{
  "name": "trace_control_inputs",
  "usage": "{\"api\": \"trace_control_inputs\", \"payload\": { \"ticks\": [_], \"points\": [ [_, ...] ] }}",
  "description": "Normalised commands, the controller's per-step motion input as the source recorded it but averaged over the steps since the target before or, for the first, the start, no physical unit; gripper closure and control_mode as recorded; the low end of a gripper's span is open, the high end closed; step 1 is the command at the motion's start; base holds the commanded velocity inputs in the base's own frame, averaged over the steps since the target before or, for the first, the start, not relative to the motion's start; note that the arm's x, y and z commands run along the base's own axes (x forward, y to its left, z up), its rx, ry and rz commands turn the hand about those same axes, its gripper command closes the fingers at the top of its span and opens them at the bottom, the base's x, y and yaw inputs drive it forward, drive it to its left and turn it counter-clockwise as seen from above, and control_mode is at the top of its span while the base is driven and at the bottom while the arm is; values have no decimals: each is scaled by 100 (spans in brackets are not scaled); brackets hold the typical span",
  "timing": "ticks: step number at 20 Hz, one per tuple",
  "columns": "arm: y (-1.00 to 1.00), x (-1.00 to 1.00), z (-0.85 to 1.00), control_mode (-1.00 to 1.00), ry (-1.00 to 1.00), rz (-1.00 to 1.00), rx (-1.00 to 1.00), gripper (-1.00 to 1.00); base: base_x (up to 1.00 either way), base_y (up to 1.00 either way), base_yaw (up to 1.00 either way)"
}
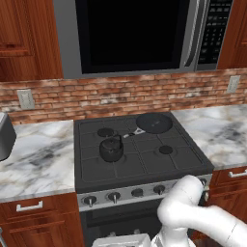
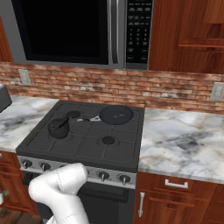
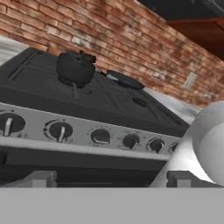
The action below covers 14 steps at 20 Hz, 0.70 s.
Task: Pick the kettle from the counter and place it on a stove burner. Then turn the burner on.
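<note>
The kettle [image 1: 111, 148] sits on the front-left stove burner [image 1: 103, 164], off the marble bench [image 1: 34, 157], while the claw [image 3: 109, 180], jaws wide and empty, hangs low facing the stove knobs [image 3: 60, 130].

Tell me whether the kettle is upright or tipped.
Upright: the kettle sits level on the stove burner, handle arched on top, in both base views.

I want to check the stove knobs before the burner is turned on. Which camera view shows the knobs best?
The hand view: the knobs stand close and face the camera. Both base views show them from above, small; in the right one the arm covers part of the row.
</note>
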Motion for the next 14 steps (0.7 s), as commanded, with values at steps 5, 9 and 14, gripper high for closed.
{"api": "trace_control_inputs", "payload": {
  "ticks": [5,9,14],
  "points": [
    [-31,20,0,-100,-12,7,23,-100,0,0,0],
    [-24,19,0,-100,-10,13,29,-100,0,0,0],
    [-29,5,0,-100,-15,11,14,-100,0,0,0]
  ]
}}
